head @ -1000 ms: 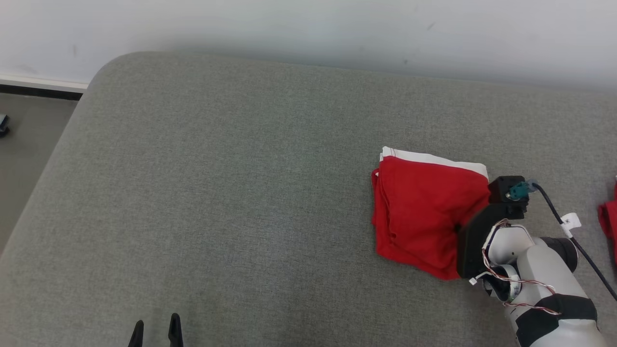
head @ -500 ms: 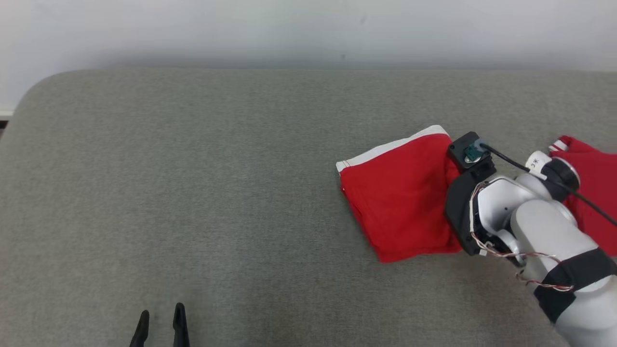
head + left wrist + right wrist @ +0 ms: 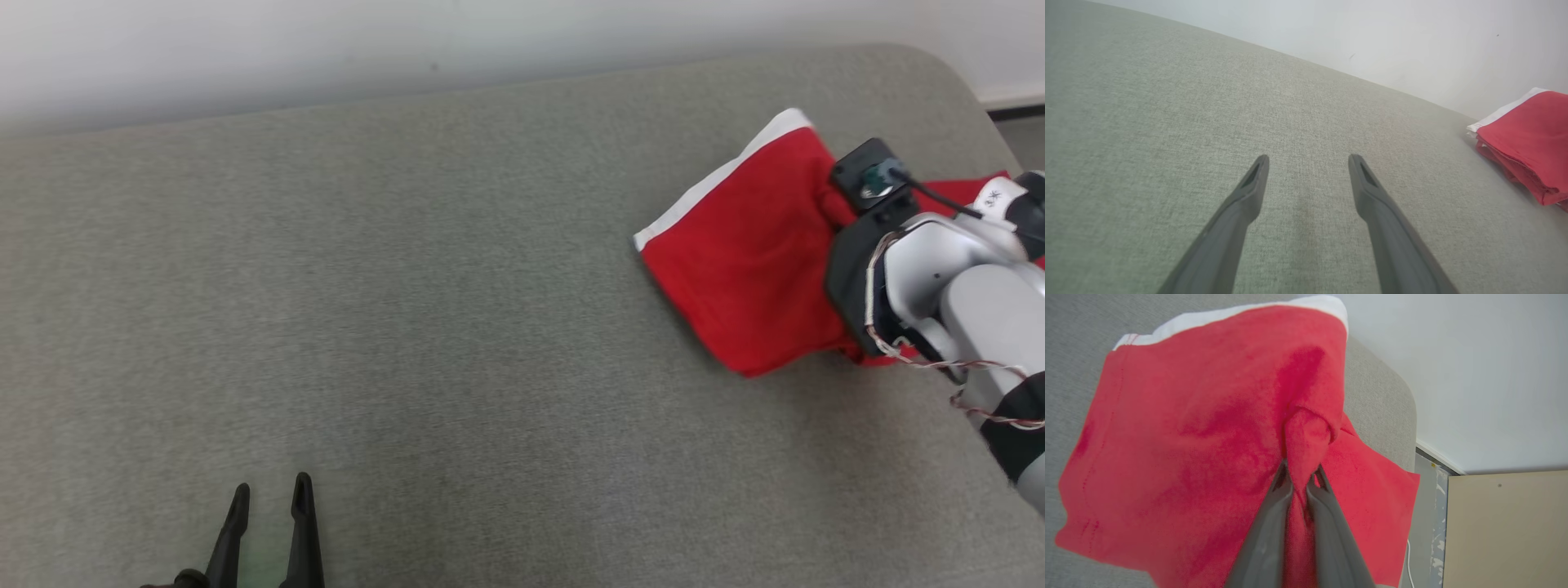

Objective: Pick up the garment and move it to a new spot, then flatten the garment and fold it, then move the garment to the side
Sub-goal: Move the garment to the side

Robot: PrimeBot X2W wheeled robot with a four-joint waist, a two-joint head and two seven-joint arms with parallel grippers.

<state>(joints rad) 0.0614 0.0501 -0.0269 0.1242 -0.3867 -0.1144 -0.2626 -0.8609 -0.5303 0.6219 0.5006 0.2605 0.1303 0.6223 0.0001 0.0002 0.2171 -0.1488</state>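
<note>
the folded red garment (image 3: pixel 751 269), white band (image 3: pixel 718 175) along its far edge, is held up at about 2 o'clock above the grey fabric surface (image 3: pixel 408 286), near the far right corner. the right fingers (image 3: pixel 1274 522) are pinched almost together on a bunched fold of it. the left fingers (image 3: pixel 1241 204) stand wide apart and hold nothing, at 7 o'clock, well apart from the garment.

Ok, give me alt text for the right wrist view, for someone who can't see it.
The right gripper has its jaws shut on a pinched ridge of a folded red garment with a white band, held above a grey cushion. A white wall and a beige panel stand beyond.
</note>
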